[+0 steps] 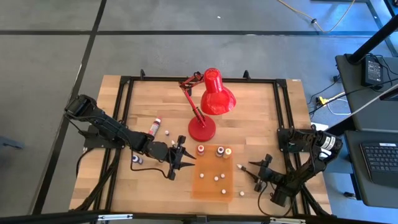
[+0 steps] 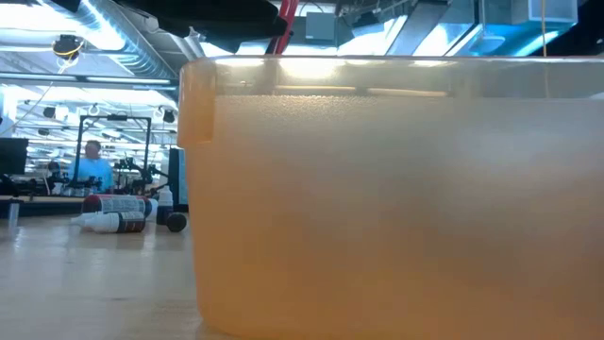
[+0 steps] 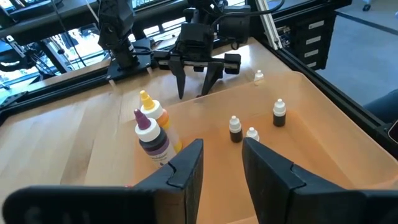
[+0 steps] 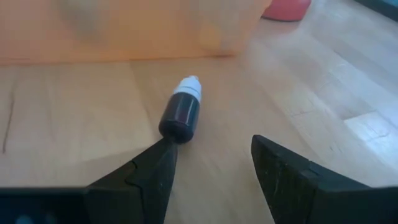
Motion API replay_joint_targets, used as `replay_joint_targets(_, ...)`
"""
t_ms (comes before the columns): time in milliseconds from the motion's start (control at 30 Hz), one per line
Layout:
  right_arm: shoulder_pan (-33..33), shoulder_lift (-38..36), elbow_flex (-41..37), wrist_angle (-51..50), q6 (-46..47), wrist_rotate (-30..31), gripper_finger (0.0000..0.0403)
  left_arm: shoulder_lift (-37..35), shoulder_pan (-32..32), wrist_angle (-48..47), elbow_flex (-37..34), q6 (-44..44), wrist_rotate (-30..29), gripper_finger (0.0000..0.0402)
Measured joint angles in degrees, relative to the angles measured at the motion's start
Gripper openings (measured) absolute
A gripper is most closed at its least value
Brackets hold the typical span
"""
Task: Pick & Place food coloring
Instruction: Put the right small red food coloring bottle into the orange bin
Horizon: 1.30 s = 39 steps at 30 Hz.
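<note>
High view showing the translucent orange tray [image 1: 205,183] lying on the wooden surface [image 1: 249,134] between the two sets of jaws. Holding three taller bottles at its far edge and four tiny white-capped dropper bottles [image 1: 216,178] nearer its middle. Left wrist view catching the same tray just ahead of the left gripper [image 3: 221,165], jaws standing partly apart and gripping nothing, with an orange bottle [image 3: 153,113] and a purple bottle [image 3: 152,137] standing upright just beyond one finger. Right wrist view showing the right gripper [image 4: 211,165] hovering low over the surface, jaws spread wide and empty. Lying on its side just ahead of one finger, a dark food coloring bottle [image 4: 181,114], white pointed cap aiming toward the tray wall. Standing behind the tray, a red desk lamp [image 1: 208,102].
</note>
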Motion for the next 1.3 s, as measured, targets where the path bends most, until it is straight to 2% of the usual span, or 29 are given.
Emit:
replay_joint_targets(600,0.11,0.02,1.16,3.6,-3.88,-0.56,0.0216,0.0,0.0,0.0,0.0,-0.02,-0.02,0.0107)
replay_joint_targets(1300,-1.73,0.02,1.29,4.71,-4.32,0.18,0.0216,0.0,0.0,-0.02,0.0,-0.02,0.0,0.0111)
